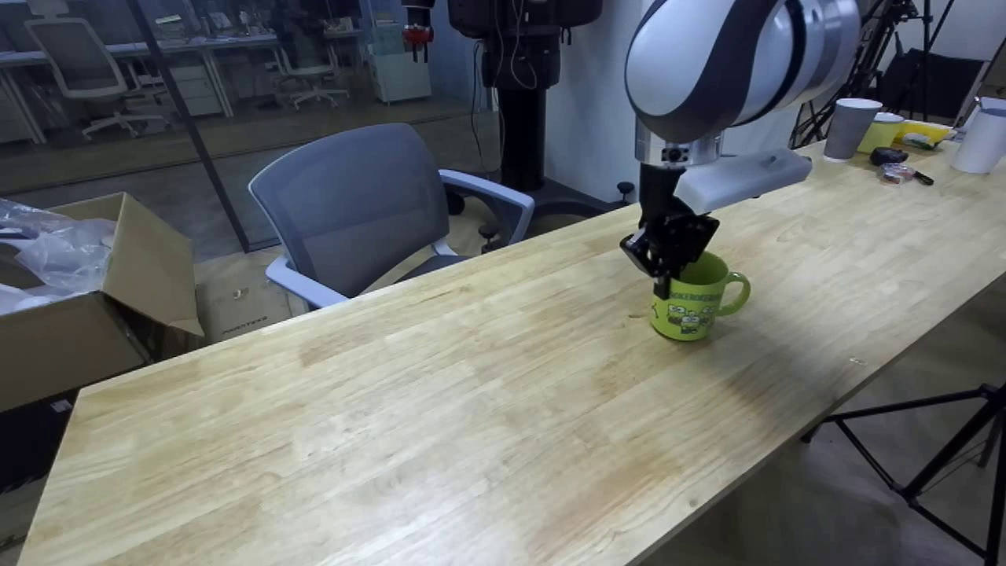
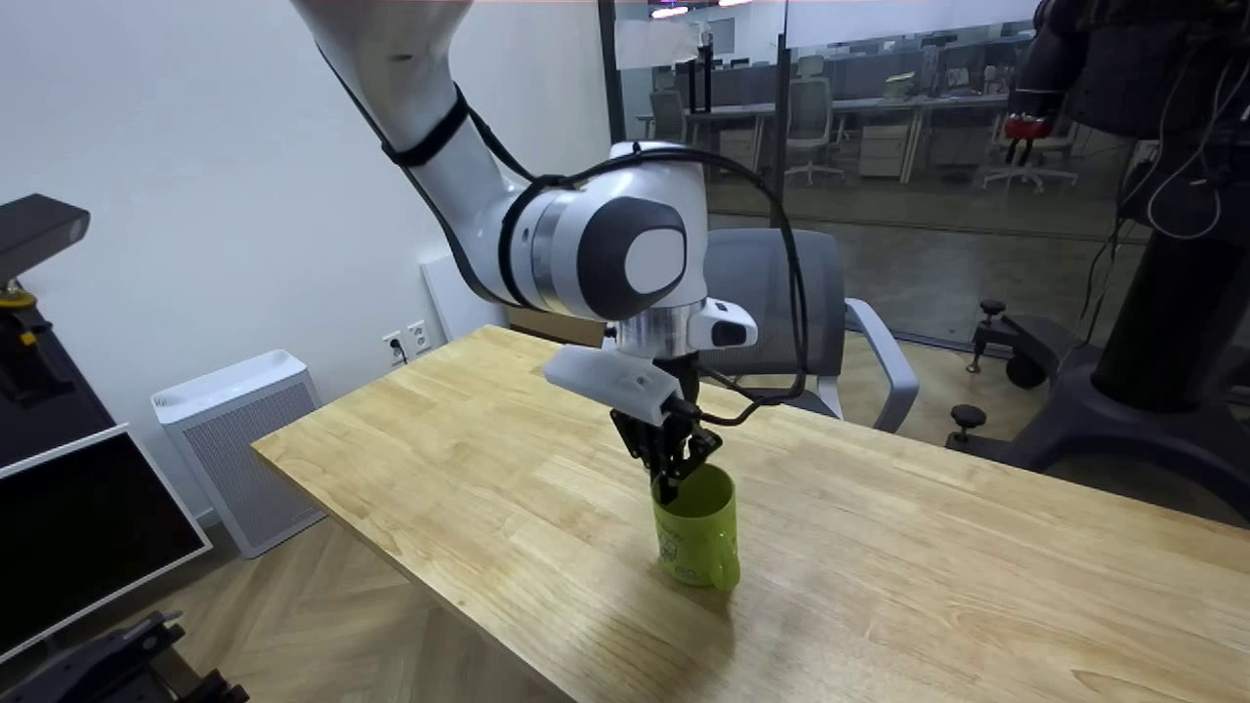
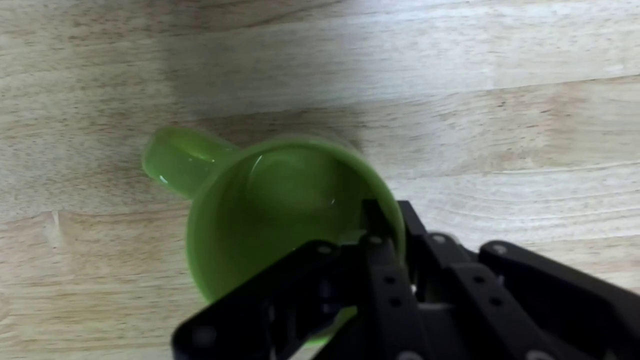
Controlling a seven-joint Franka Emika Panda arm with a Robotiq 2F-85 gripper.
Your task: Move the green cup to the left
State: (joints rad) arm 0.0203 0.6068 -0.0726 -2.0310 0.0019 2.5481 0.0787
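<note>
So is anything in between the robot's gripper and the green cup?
Nothing visible is. The gripper straddles the rim of the green cup, one finger inside and the other outside, with only the rim between them.

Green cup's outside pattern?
The green cup has cartoon figures below a dark band; clearest in an exterior view.

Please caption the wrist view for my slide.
Black two-finger gripper clasping the wall of a glossy lime-green mug, pale wooden table below.
</note>
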